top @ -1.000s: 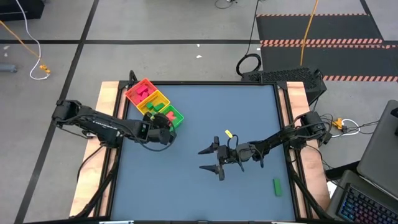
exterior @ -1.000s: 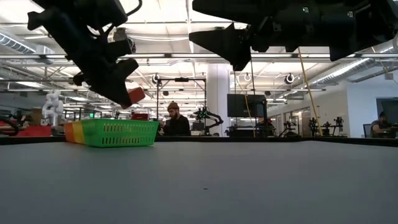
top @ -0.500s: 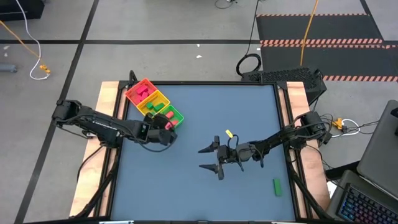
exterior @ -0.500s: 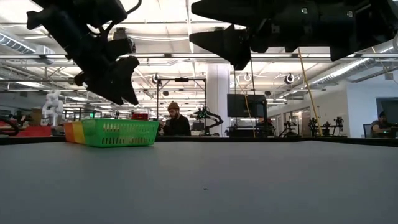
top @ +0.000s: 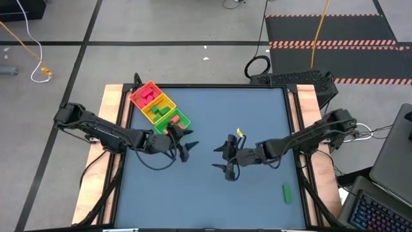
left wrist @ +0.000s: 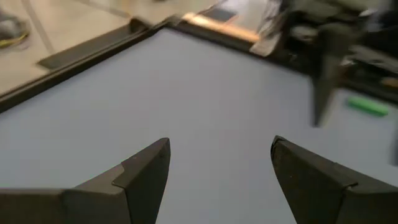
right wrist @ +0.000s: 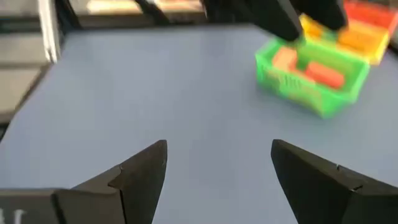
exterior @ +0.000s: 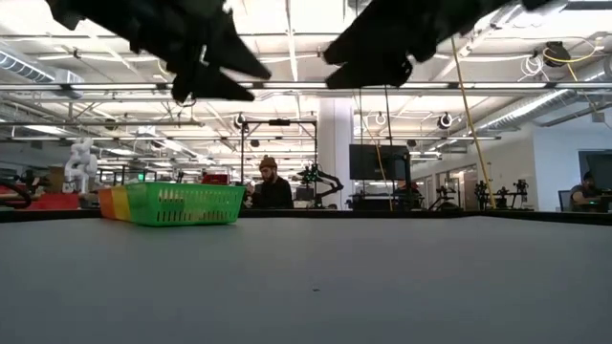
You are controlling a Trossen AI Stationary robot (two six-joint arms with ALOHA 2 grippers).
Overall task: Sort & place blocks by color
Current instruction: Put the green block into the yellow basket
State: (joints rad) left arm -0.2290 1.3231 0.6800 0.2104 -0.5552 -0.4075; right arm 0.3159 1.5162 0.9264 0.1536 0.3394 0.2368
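The three-compartment tray [top: 158, 107] stands at the table's far left, with pink-red blocks in its red end [top: 145, 94]. Its green end [right wrist: 311, 73] holds three red blocks [right wrist: 323, 73]. One green block [top: 287, 192] lies flat on the table at the near right and also shows in the left wrist view [left wrist: 367, 106]. My left gripper [top: 190, 151] hangs open above the table, just right of the tray's green end, and its fingers [left wrist: 146, 171] have nothing between them. My right gripper [top: 216, 159] hangs open at mid-table, facing the left one.
The blue table top [top: 257, 109] is bounded by wooden side rails [top: 111, 109]. A small yellow piece [top: 239, 133] shows by the right arm. In the low view both grippers hang high above the table [exterior: 306, 277]. A person [exterior: 271, 186] sits in the room behind.
My left gripper, shut on a red block over the tray's green end, has opened, and the block is gone from its fingers. The gripper has then swung away from the tray toward the table's right edge and turned to face the right arm. My right gripper has shifted slightly and stayed open.
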